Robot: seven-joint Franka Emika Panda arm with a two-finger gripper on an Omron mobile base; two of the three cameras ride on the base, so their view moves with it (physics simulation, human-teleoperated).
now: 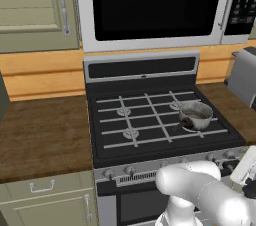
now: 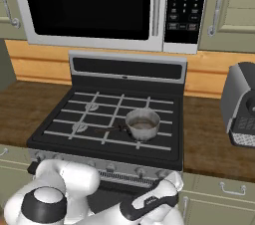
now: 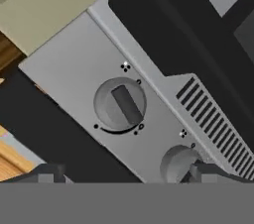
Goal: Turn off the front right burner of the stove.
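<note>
The black gas stove (image 1: 150, 120) with pale grey grate bars stands between two brown wooden counters, under a large black-and-silver microwave (image 1: 155, 5). Its front right burner (image 2: 143, 128) is at the near right of the cooktop and is covered by a small steel saucepan (image 2: 143, 123) whose dark handle points to the left, toward the middle of the stove. On the steel front strip (image 3: 89, 79), a round silver knob (image 3: 119, 104) is seen in the hand view; its dark bar lies diagonally in that picture, the long axis going from upper left to lower right. A second silver knob (image 3: 179, 164) is near it, beside the vent slots (image 3: 211, 124).

The two-finger gripper (image 3: 126, 176) is just in front of this strip. Its dark fingertips (image 3: 47, 173) stand wide apart, holding nothing and touching no knob. The right tip is before the second knob; contact I cannot tell. A grey coffee machine stands on the right counter.
</note>
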